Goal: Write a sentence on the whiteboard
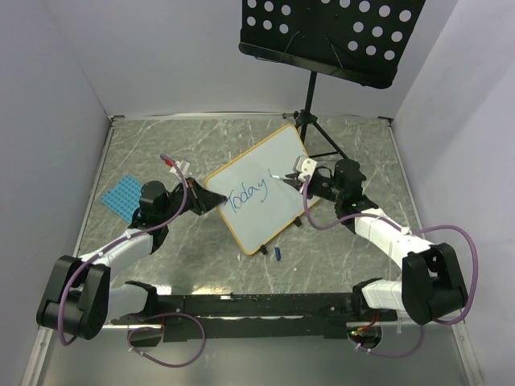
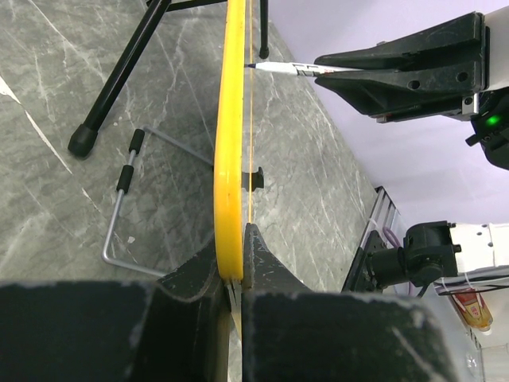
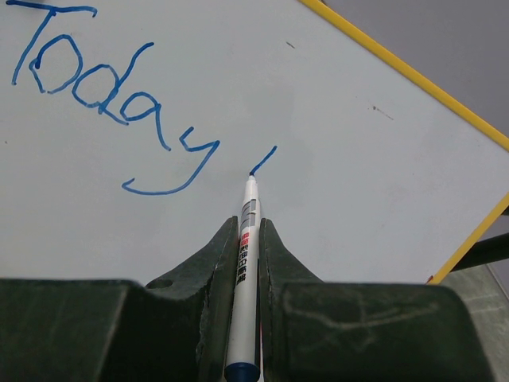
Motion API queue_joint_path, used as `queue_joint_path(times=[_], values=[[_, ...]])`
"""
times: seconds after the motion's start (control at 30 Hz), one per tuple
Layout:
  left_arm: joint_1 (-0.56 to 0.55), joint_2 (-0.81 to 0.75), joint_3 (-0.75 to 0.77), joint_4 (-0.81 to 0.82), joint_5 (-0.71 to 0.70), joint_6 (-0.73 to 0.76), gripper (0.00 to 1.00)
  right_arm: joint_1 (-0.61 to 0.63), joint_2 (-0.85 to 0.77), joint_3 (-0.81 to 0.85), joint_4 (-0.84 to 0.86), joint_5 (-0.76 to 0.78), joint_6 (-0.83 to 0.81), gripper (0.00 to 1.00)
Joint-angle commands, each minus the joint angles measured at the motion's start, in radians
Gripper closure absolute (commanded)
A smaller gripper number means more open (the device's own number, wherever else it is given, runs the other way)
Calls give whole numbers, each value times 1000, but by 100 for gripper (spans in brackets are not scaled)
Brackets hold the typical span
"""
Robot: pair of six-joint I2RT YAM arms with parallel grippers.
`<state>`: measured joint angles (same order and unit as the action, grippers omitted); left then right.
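I find the whiteboard (image 1: 278, 157) standing tilted mid-tabletop (image 1: 153, 145), its left edge pinched by my left end effector (image 1: 214, 201). My right end effector (image 3: 249, 229) clamps a marker (image 3: 250, 203), whose tip touches the board just past the sentence (image 3: 103, 95), which reads "Today". A music stand (image 1: 330, 36) stands close behind. A blue mat (image 1: 123, 195) lies to the left.

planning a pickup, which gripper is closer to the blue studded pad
Left. The left gripper, clamped on the whiteboard edge, sits just right of the blue studded pad; the right gripper holds a marker across the board.
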<state>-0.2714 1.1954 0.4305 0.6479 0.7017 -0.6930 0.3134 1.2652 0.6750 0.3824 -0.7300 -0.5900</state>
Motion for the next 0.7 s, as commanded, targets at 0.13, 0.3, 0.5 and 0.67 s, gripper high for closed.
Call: queue_joint_path(times=[0.13,0.3,0.5,0.67], values=[[-20,13,-18,-39,94,81,99,-5,-43,-45,-63,-32,-59,100],[-19,13,-19,-42,88,79,99,-8,-62,-72,-82,-32,-71,100],[-19,16,-19,-40,87,79,99,-5,-61,-54,-54,-26,-31,100],[-20,12,-19,-44,87,81,99,-8,-63,-9,-20,-20,5,100]])
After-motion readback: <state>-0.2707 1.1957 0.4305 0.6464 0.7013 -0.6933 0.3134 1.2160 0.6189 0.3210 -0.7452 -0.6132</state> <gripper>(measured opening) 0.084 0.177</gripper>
